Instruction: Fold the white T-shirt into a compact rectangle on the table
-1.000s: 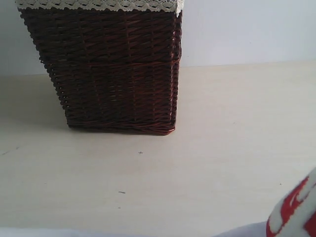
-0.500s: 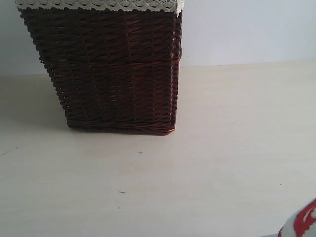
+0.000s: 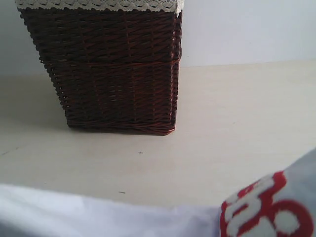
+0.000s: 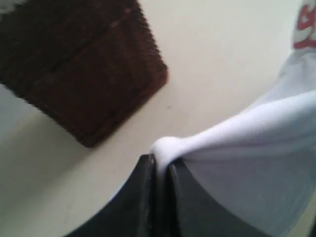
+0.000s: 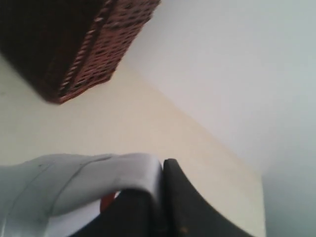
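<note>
Beige and smooth, the table (image 3: 237, 123) fills most of the exterior view. It's the flat surface the fold has to end up on.

The dark brown wicker basket (image 3: 113, 74) sits up around 11 o'clock. It's boxy and tightly woven, with a cream lace trim (image 3: 98, 5) along its rim. It's well apart from the cloth, so I'd guess it's just parked out of the way.

The white T-shirt (image 3: 98, 217) runs along the near edge from about 7 to 4 o'clock. It's soft, thin cotton, draped rather than lying flat, and it looks strung up between the two arms.

The left gripper (image 4: 160, 165) is clamped tight on a bunched pinch of the fabric, its black jaws nearly together with cloth squeezed up between them. The right gripper (image 5: 159, 170) is closed down the same way on a shirt edge, with fabric curling over one finger. My read is that both hold an edge so the shirt hangs spread out, ready to be laid down or folded over.

Smallest bit is the fuzzy white lettering (image 3: 261, 212) with a thick red outline, down at 5 o'clock.
</note>
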`<state>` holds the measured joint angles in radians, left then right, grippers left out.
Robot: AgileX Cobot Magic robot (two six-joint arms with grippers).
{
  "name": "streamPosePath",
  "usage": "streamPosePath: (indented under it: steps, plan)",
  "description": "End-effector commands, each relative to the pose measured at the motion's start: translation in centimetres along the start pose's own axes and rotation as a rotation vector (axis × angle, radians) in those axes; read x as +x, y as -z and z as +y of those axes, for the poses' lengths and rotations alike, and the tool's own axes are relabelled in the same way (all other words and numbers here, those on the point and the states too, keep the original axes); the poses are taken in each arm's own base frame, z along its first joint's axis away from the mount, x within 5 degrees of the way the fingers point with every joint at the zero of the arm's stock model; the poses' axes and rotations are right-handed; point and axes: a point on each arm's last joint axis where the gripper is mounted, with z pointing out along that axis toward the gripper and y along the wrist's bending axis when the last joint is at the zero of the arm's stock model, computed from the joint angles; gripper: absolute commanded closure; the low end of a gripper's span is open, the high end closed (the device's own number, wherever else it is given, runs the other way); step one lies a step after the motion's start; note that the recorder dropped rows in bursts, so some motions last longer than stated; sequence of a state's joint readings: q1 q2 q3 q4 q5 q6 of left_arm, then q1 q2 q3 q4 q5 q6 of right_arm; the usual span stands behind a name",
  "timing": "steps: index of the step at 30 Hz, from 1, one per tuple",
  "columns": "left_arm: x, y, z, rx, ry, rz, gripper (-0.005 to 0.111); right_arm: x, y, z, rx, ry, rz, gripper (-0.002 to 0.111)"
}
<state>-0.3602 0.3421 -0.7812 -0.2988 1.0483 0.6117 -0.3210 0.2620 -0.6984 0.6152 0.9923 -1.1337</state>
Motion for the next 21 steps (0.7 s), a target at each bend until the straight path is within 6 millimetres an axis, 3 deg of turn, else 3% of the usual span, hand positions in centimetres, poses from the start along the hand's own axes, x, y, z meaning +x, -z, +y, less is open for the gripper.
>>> streamPosePath:
  steps: [1, 5, 9, 14, 17, 20, 21]
  plan:
    - [-0.6, 0.1, 0.6, -0.071, -0.005, -0.075, 0.107, -1.2, -0.1, -1.9, 0.179, -0.046, -0.128, 0.108]
    - [-0.6, 0.2, -0.8, 0.083, -0.016, -0.08, 0.107, -1.4, 0.3, -1.2, 0.13, -0.053, -0.144, 0.108]
    - [-0.9, 1.1, -1.7, 0.167, -0.094, -0.081, 0.107, -2.4, 2.3, 0.1, 0.067, 0.012, -0.151, 0.108]
    - [-2.0, 4.3, -2.9, 0.212, -0.123, -0.167, 0.107, -3.2, 6.2, 3.0, -0.027, 0.102, -0.115, 0.108]
    - [-1.9, 6.3, -3.7, 0.13, -0.066, -0.227, 0.107, -3.4, 9.5, 4.6, 0.1, 0.099, -0.167, 0.108]
    - [-0.7, 4.4, -3.3, 0.095, 0.073, -0.125, 0.107, -2.8, 9.5, 5.2, 0.106, 0.096, -0.171, 0.108]
    - [0.5, 2.2, -2.8, 0.105, 0.104, -0.028, 0.107, -2.0, 8.4, 5.0, 0.083, 0.077, -0.134, 0.108]
